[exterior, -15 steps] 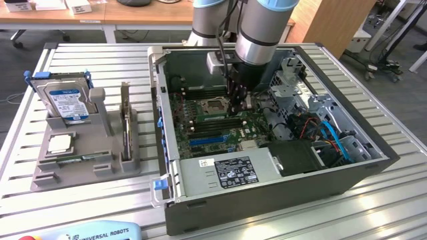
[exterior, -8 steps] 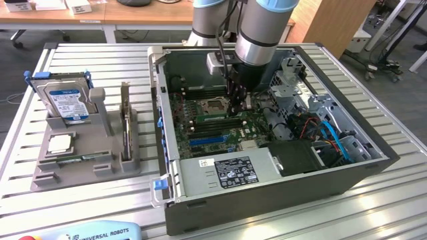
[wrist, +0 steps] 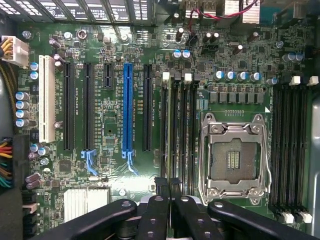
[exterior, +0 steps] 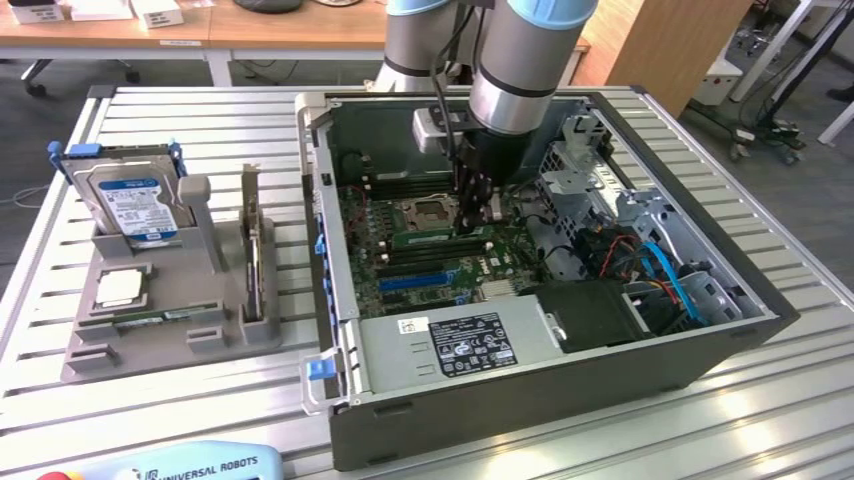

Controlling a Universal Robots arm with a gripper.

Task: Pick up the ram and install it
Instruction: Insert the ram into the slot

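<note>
The ram is a thin green stick standing on edge among the memory slots beside the empty processor socket, inside the open computer case. My gripper reaches straight down into the case and its fingers are shut on the ram's end. In the wrist view the ram shows edge-on as a narrow strip running along the slots from my gripper. The black fingers hide the part they pinch. I cannot tell how deep the ram sits in its slot.
The case wall, power supply and drive cage with cables crowd round the motherboard. At the exterior view's left a grey holder carries a hard drive, a square silver chip and a thin upright board.
</note>
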